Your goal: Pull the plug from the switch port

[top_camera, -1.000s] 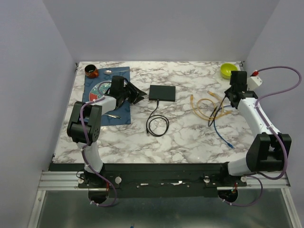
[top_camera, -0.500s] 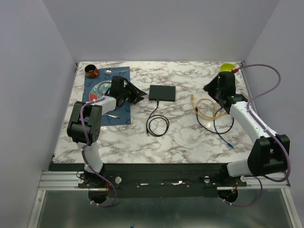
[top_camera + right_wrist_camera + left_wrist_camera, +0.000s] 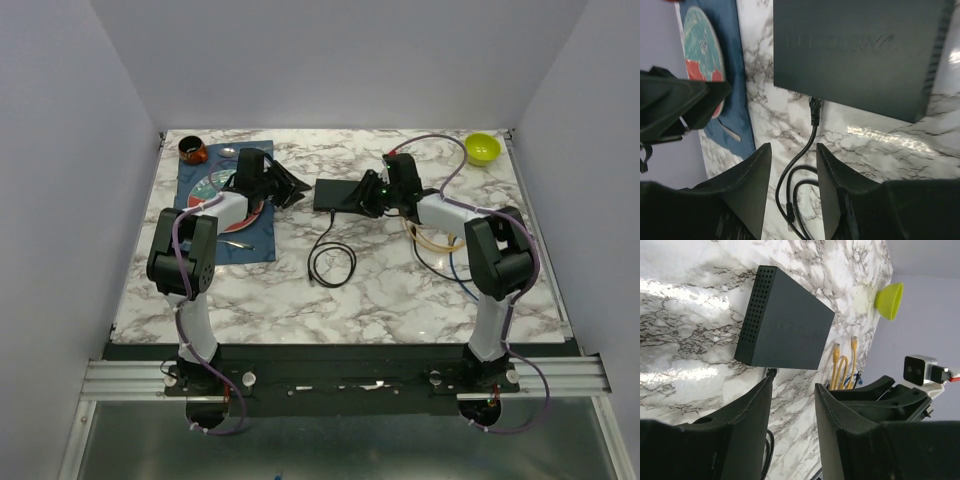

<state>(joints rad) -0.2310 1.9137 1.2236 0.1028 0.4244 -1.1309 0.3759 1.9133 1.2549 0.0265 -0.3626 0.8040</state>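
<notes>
The switch [image 3: 335,193] is a flat black box in the middle of the marble table. A black plug [image 3: 331,213] sits in its near edge, and its cable runs to a loose coil [image 3: 332,262]. My left gripper [image 3: 298,190] is open and empty just left of the switch. My right gripper [image 3: 362,195] is open and empty over the switch's right end. In the left wrist view the switch [image 3: 785,327] and plug [image 3: 771,372] lie ahead of the open gripper [image 3: 793,385]. In the right wrist view the plug [image 3: 815,110] and switch [image 3: 860,45] lie ahead of the open gripper [image 3: 793,146].
A blue mat [image 3: 255,248] with a patterned plate [image 3: 212,186] lies left. A brown cup [image 3: 193,151] stands at the back left, a green bowl [image 3: 482,148] at the back right. Yellow and blue cables [image 3: 440,240] lie right of the switch.
My right arm has swung from the far right edge leftward to the switch. My left gripper has shifted slightly back and toward the switch.
</notes>
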